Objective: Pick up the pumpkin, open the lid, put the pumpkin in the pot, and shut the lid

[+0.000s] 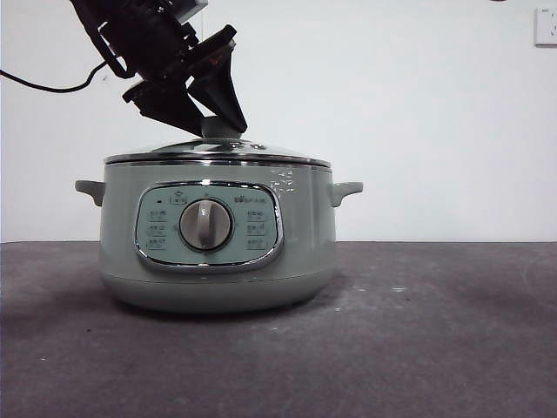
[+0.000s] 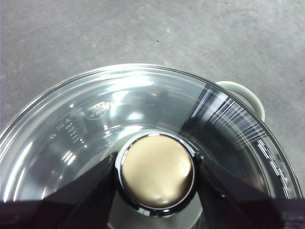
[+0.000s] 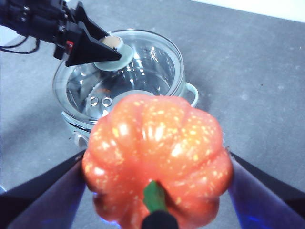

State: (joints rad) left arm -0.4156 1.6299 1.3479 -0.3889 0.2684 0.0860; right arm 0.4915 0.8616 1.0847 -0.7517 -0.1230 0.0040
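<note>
The pale green pot stands on the dark table with the glass lid resting on it. My left gripper comes down from the upper left, and its jaws are shut on either side of the lid's knob. The glass dome fills the left wrist view. My right gripper is shut on the orange-red pumpkin, green stem toward the camera, and holds it high in the air above and beside the pot. The lid and the left gripper show below it.
The pot's two small side handles stick out left and right; one shows in the left wrist view. A black cable hangs from the left arm. A white wall stands behind the grey table.
</note>
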